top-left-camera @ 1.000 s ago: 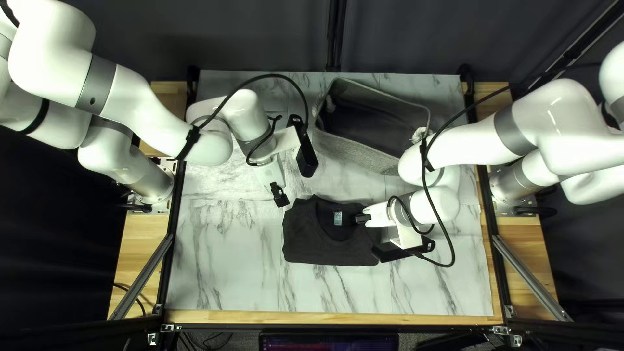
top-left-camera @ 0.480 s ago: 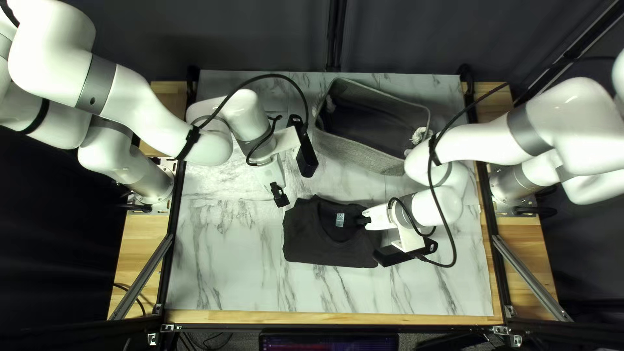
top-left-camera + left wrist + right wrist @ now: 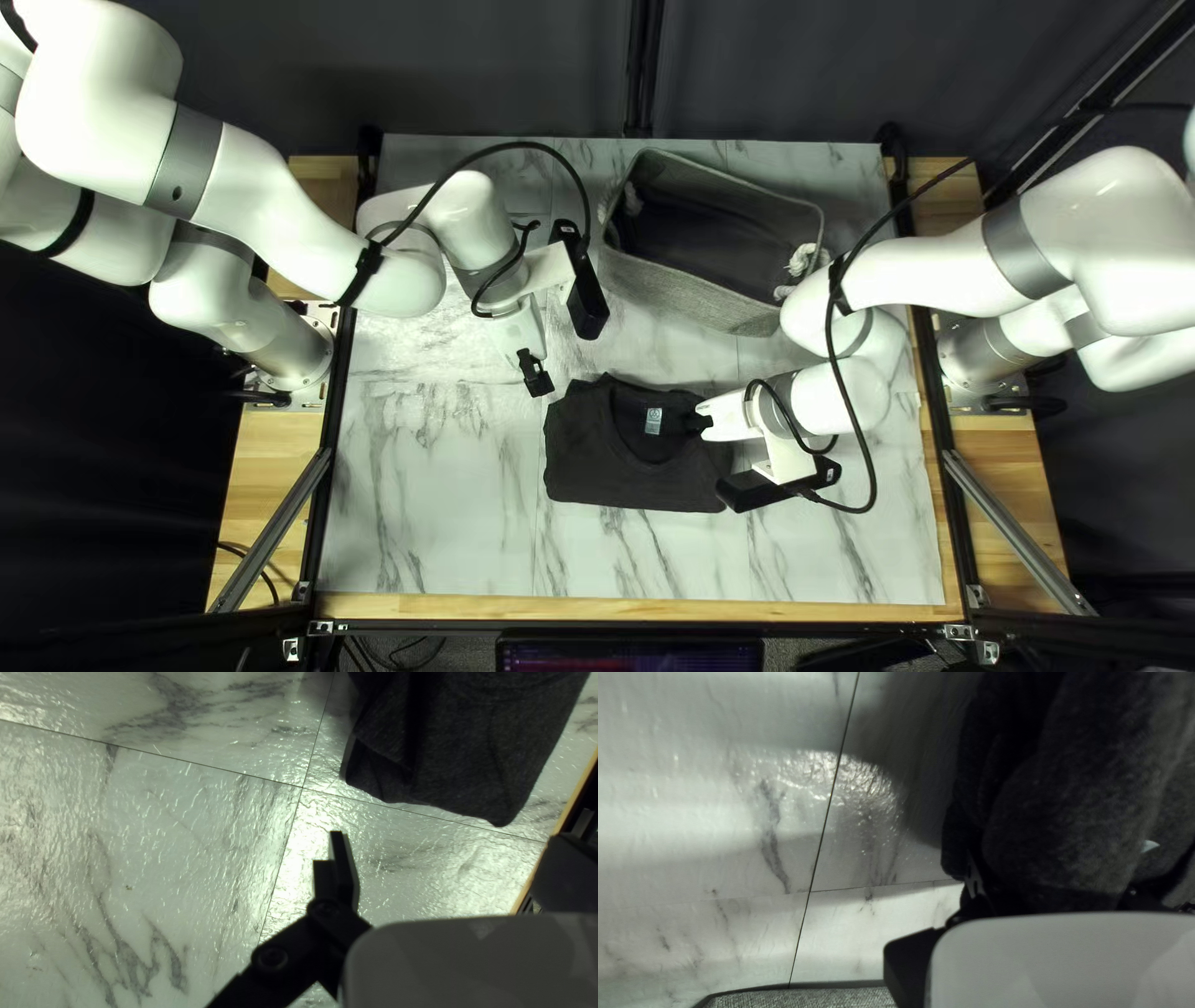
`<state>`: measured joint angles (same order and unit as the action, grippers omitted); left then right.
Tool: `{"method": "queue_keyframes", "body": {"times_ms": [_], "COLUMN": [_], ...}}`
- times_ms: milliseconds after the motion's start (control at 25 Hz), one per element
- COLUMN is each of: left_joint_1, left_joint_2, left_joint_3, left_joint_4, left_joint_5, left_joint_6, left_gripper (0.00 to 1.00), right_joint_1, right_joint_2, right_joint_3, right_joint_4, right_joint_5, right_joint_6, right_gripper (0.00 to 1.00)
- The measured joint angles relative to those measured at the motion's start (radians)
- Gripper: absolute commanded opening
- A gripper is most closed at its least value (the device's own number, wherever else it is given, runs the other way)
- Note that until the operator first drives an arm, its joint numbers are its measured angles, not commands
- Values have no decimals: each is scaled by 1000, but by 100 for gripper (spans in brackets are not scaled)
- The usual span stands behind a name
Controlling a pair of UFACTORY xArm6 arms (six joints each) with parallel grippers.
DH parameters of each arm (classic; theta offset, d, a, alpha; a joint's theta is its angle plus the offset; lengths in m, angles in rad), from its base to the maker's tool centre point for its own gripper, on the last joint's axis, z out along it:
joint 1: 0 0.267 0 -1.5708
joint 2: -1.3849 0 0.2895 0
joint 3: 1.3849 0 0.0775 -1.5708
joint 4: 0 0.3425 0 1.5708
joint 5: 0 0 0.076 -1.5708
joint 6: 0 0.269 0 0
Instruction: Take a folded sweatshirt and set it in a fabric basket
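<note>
Sweatshirt [image 3: 616, 457] edge is clamped in my right jaws, basket [image 3: 691, 289] close beside them; my left jaws stand apart, empty.

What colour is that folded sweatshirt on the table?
The sweatshirt is dark charcoal grey, seen best in the top left view.

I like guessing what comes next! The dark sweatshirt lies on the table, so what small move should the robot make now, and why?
Probably the left gripper should slide onto the sweatshirt's nearest corner and close. The right gripper pinches the opposite edge, while the left one is open just beside the cloth, touching nothing, so one side would sag if lifted.
</note>
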<state>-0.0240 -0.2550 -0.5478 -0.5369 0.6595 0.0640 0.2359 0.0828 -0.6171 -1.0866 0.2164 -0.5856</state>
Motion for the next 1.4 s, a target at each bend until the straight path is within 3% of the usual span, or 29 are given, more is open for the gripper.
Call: {"method": "queue_keyframes", "body": {"times_ms": [240,680,960,1400], "left_joint_1": [-35,-110,-138,-141], "left_joint_2": [146,184,225,245], "left_joint_3": [-43,33,20,3], "left_joint_4": [-114,-305,-393,-453], "left_joint_5": [-126,-317,-348,-333], "left_joint_6": [58,101,140,200], "left_gripper": [100,100,100,100], "right_joint_1": [4,13,15,16], "right_joint_2": [-1,-7,2,0], "right_joint_3": [-1,-1,-7,-7], "right_joint_4": [20,37,38,47], "right_joint_5": [6,17,19,21], "right_joint_6": [-13,-23,-22,-30], "right_gripper": [0,0,0,0]}}
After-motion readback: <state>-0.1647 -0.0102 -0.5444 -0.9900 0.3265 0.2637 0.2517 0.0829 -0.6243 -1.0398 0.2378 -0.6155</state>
